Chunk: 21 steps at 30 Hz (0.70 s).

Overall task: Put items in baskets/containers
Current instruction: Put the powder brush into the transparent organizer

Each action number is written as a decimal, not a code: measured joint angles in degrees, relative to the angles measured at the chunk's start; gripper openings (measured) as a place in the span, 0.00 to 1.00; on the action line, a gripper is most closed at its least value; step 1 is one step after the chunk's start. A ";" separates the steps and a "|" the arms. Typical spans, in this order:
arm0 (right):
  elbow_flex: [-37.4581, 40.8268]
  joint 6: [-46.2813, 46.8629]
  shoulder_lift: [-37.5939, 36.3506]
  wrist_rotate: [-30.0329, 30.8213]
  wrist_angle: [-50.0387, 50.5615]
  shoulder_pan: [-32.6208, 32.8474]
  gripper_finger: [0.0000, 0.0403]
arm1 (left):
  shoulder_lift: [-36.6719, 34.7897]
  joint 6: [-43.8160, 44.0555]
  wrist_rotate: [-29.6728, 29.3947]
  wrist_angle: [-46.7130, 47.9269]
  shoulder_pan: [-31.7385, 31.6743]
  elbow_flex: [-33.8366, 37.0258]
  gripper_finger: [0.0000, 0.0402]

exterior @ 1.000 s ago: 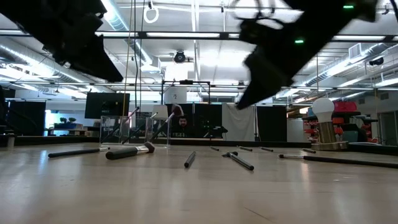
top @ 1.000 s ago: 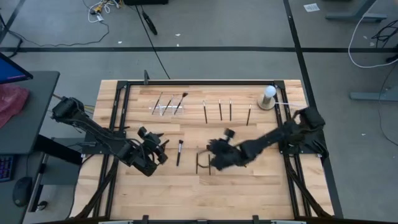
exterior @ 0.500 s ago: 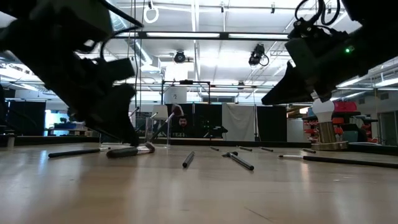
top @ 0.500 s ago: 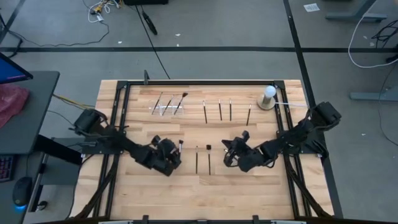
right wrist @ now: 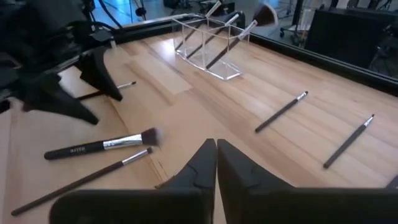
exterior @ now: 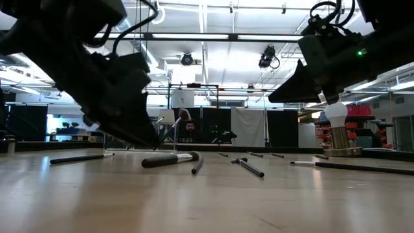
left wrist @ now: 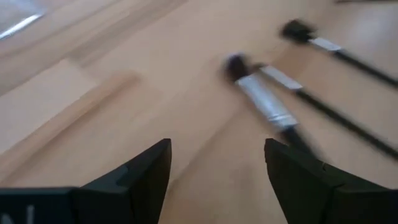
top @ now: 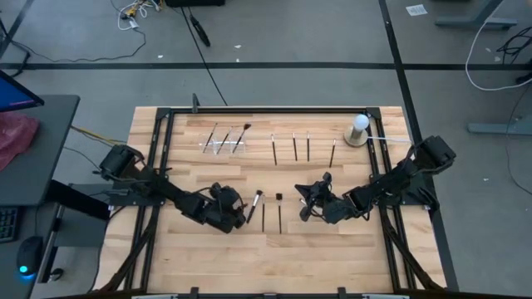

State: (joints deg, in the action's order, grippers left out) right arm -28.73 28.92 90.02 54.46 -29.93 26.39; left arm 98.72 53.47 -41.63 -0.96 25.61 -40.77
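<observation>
Clear plastic makes the holder (right wrist: 208,48) hard to see from above; the right wrist view shows it best, with three brushes (right wrist: 231,38) leaning in it, well beyond both grippers. The left gripper (left wrist: 214,177) hangs low over the table (top: 332,249) with its fingers (left wrist: 146,174) spread apart and nothing between them. A thick silver-banded brush (left wrist: 264,102) lies just ahead of those fingers, not touching them, blurred in the left wrist view. Two thin brushes (top: 271,218) lie side by side just past it, between the two grippers. The right gripper (right wrist: 216,163) hovers on their other side, fingers pressed together and empty. Four more thin brushes (top: 293,148) lie in a row farther off, beside the holder.
</observation>
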 joint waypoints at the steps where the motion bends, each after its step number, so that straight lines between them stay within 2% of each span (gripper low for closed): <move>1: 0.00 -0.12 0.00 0.00 -0.35 -0.11 0.04 | 0.00 -1.85 0.89 -1.53 -0.07 0.00 0.65; 5: 0.00 -0.25 0.00 0.00 -0.56 -0.35 0.04 | 0.00 -7.21 3.74 -6.48 -0.66 -0.02 0.65; 9: 0.00 0.14 0.00 -0.04 -0.57 -0.35 0.04 | 1.28 -7.87 3.72 -6.40 -1.19 0.03 0.65; 16: 0.00 0.44 0.02 -3.87 -0.95 -0.35 0.04 | 7.62 -11.07 4.18 -16.32 -1.14 0.00 0.65; 21: 0.00 0.53 0.04 -5.59 -0.91 -0.33 0.04 | 8.66 -10.44 4.49 -17.77 -1.33 -0.07 0.62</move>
State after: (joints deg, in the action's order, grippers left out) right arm -28.73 29.45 90.06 48.87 -30.83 26.06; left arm 107.38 43.04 -37.14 -18.73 24.28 -40.84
